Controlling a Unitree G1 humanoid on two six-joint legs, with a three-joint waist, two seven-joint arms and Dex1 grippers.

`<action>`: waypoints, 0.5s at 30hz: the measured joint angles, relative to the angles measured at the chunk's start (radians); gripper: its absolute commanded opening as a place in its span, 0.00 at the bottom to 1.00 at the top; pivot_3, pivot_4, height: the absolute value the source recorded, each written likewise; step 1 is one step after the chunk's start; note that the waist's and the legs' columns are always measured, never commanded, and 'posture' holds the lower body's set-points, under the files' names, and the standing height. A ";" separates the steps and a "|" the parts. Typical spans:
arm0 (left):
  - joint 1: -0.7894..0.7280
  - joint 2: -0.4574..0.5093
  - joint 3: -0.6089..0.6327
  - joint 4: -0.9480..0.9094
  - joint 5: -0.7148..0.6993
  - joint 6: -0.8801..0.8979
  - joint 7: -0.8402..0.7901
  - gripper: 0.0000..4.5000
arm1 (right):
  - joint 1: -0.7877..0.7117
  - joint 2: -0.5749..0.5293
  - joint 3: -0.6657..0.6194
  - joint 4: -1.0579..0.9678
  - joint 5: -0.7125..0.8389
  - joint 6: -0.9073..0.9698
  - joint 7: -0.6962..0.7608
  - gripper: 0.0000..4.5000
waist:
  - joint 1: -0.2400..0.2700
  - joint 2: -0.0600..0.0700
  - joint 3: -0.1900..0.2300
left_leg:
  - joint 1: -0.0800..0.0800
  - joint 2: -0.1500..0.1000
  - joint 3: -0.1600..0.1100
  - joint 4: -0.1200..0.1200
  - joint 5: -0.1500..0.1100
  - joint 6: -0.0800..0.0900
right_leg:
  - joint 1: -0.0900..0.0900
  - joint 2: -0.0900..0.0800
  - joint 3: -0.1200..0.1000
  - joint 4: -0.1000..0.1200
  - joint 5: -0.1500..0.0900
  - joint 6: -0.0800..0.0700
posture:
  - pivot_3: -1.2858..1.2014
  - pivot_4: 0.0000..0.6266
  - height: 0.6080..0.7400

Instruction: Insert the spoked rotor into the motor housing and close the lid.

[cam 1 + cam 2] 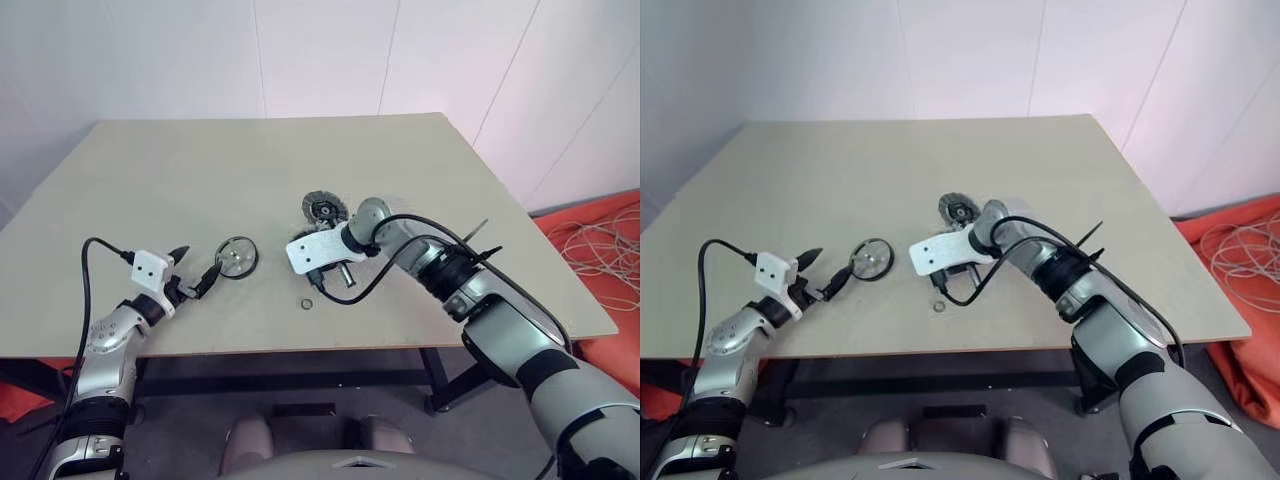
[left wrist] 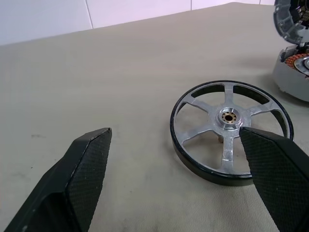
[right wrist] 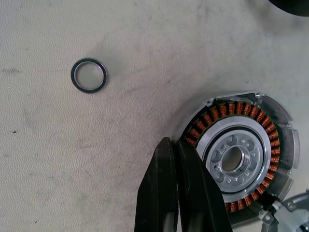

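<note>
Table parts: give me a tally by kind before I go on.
Spoked rotor: 1
Motor housing: 1
Ribbed lid: 1
Small thin ring: 1
Total: 4 parts on the table

Table (image 1: pixel 200 180): beige top, flat, with faint dark scuffs. A small thin ring (image 3: pixel 89 75) lies flat on it toward the near edge, alone. Right of the table, on the floor, an orange-red sheet (image 1: pixel 610 250) carries a loose tangle of pale cable (image 1: pixel 590 240). Far side: white wall panels (image 1: pixel 320 50).
</note>
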 measured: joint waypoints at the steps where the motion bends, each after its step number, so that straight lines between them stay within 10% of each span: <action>1: 0.000 0.000 0.000 0.001 0.000 -0.002 0.000 1.00 | 0.000 0.000 0.000 0.000 -0.001 -0.006 0.003 0.01 | 0.000 0.000 0.000 | 0.000 0.000 0.000 0.000 0.000 0.000 | 0.000 0.000 0.000 0.000 0.000 0.000 | 0.52 0.00 1.00; 15: -0.027 0.000 0.000 0.047 0.000 -0.023 -0.009 1.00 | 0.046 0.010 -0.001 -0.144 0.010 -0.034 0.104 0.01 | 0.001 -0.001 0.001 | -0.002 0.001 0.000 -0.001 0.000 0.000 | -0.002 0.001 0.000 0.000 0.000 -0.003 | 0.52 0.00 1.00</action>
